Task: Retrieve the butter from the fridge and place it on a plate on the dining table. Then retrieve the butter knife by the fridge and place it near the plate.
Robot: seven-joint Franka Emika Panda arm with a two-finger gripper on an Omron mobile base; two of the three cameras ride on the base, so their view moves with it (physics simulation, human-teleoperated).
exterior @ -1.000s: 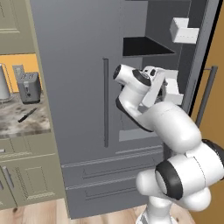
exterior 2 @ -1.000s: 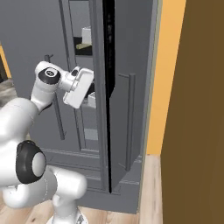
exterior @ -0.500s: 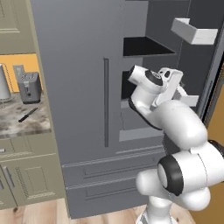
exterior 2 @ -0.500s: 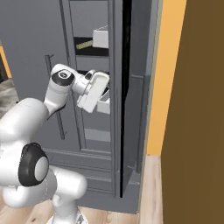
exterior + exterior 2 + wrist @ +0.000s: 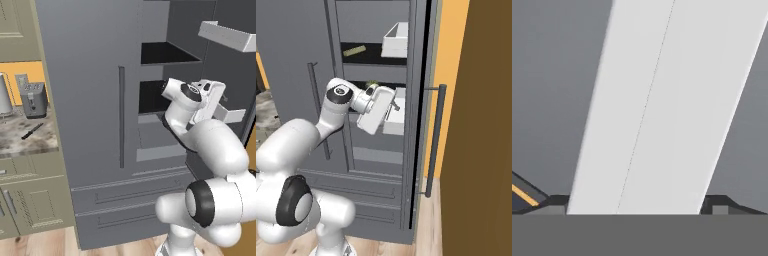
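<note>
Butter: pale yellow-olive stick lying on a dark upper shelf in the upper middle of the right base view, left of a white bin.
Fridge: right door swung open, left door closed.
Gripper: lower than the butter, up against a white door shelf; cannot tell whether clenched or released.
Butter knife: dark, on the tabletop at left, below a toaster.
Risk, judged: the hand catching the door shelf or bin while reaching up, since it sits so close.
</note>
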